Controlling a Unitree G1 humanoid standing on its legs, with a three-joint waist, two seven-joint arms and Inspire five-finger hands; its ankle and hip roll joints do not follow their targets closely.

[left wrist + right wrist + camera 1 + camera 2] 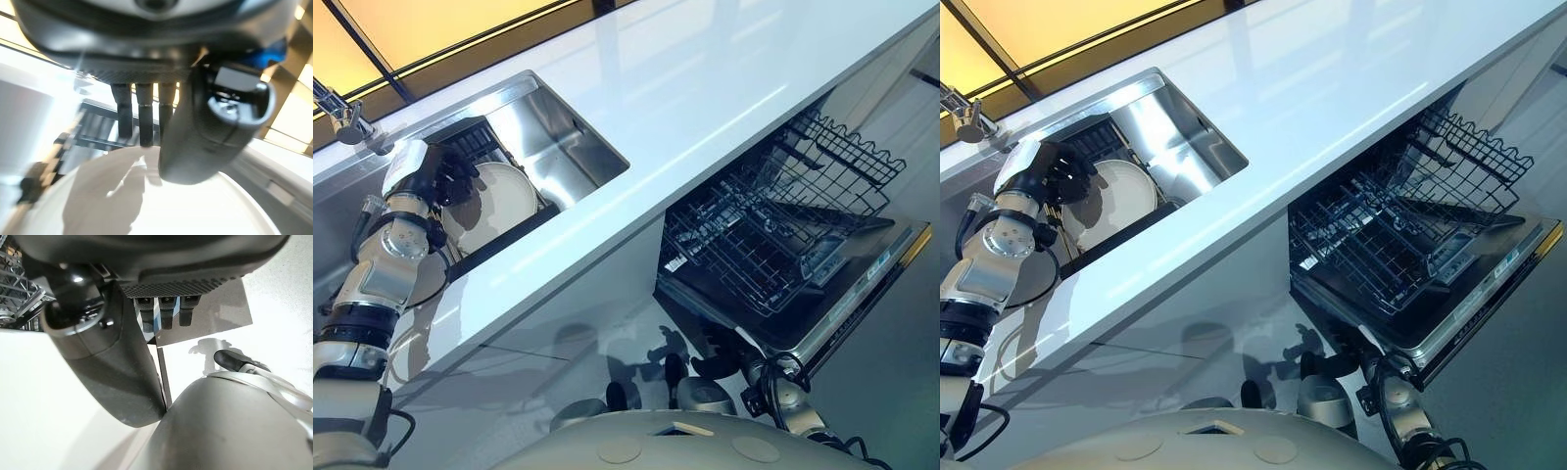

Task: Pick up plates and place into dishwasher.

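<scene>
One white plate lies nearly flat in a black rack [504,238] inside the steel sink [573,137]. My left hand [445,171] hovers at the rim of the plate [161,205]. Its fingers [145,117] are straight and point roughly level above the plate, while the thumb stands on the plate's near side; I see no firm grip. To the right, the dishwasher stands open, its wire lower rack [773,225] pulled out over the dropped door [862,294]. My right hand [710,354] hangs low beside that door, fingers relaxed and holding nothing.
A glossy white countertop [705,88] runs between the sink and the dishwasher. A chrome faucet [342,113] stands at the sink's far left corner. The dishwasher's rack carries upright tines and a raised back section [847,147].
</scene>
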